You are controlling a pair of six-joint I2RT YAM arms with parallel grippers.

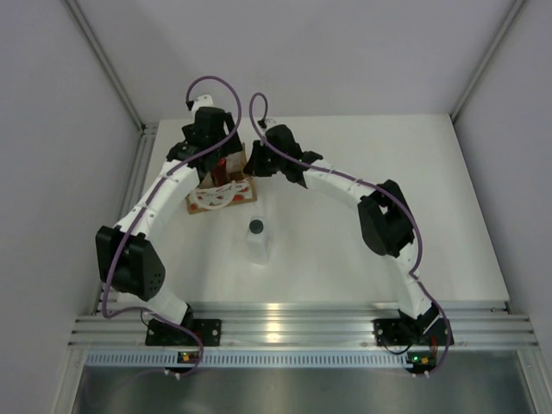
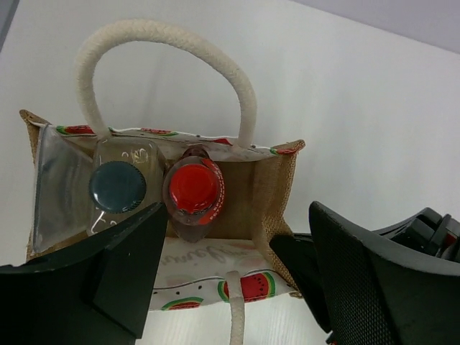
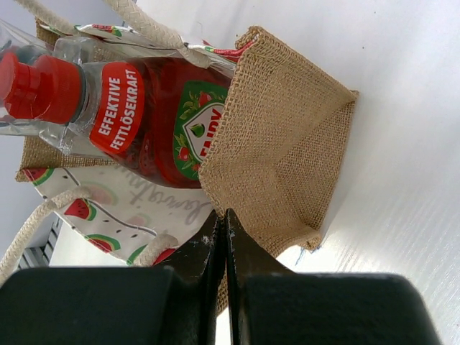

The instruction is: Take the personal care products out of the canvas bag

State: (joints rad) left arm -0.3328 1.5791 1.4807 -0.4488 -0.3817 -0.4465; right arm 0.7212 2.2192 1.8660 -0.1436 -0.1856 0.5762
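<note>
The canvas bag (image 1: 226, 197) sits at the back of the table with its mouth open to the left wrist view (image 2: 277, 187). Inside it are a red bottle with a red cap (image 2: 195, 188) and a pale bottle with a dark round cap (image 2: 117, 187). My left gripper (image 2: 237, 219) is open and empty just over the mouth, above the red bottle (image 1: 222, 164). My right gripper (image 3: 225, 215) is shut on the bag's burlap side edge (image 3: 287, 144), next to the red bottle (image 3: 158, 115). A white bottle with a dark cap (image 1: 257, 237) stands on the table in front of the bag. The tube-like one is out of view.
White rope handles (image 2: 165, 43) loop over the bag's mouth. The right gripper's black fingers (image 2: 302, 266) show at the bag's right corner, close to my left gripper's right finger. Grey walls enclose the table on three sides.
</note>
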